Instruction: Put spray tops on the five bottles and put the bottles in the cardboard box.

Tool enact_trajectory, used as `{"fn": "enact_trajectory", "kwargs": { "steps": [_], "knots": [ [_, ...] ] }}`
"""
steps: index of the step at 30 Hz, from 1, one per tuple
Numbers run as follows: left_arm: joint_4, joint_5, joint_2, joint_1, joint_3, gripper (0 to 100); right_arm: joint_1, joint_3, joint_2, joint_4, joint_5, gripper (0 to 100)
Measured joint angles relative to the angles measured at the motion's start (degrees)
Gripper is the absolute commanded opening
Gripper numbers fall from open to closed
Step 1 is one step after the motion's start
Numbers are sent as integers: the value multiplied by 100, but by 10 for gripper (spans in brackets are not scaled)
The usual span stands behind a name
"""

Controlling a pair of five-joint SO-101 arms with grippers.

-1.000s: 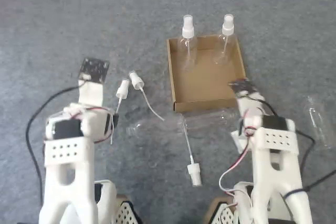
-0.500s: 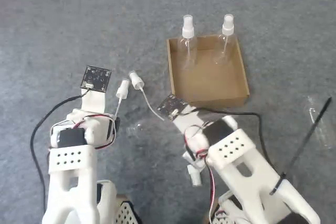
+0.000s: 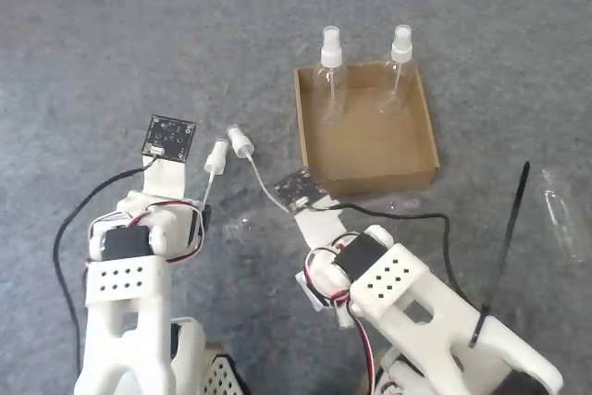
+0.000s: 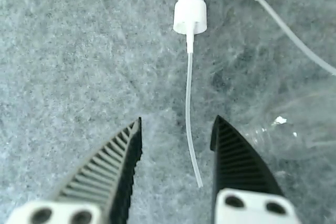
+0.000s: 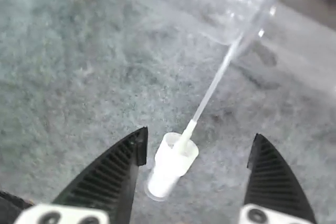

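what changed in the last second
The right gripper swung left from beside the cardboard box and now straddles, open, a loose spray top. The left gripper barely shifted, open. Two capped bottles in the box stayed put.

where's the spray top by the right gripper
In the right wrist view the spray top lies between the right gripper's open fingers, tube toward a clear bottle.

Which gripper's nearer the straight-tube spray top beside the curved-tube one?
Left. The left gripper is open, with the tube of that spray top ending between its fingers; the right gripper is open around another spray top.
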Motion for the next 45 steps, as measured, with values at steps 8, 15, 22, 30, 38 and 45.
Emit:
{"fn": "enact_trajectory", "kwargs": {
  "steps": [8, 15, 22, 30, 38, 45],
  "knots": [
    [0, 0, -9, 0, 0, 200, 0, 501, 0, -378, -633, 256],
    [-9, 0, -9, 0, 0, 200, 0, 686, 0, -624, -633, 180],
    [-9, 0, -9, 0, 0, 200, -9, 862, 0, -703, -633, 297],
    [-9, 0, -9, 0, 0, 200, -35, 932, 0, -738, -651, 200],
    [-18, 0, -9, 0, 0, 200, -44, 1073, 413, -1081, -651, 187],
    [-18, 0, -9, 0, 0, 200, 0, 862, 782, -1073, -378, 47]
  ]
}}
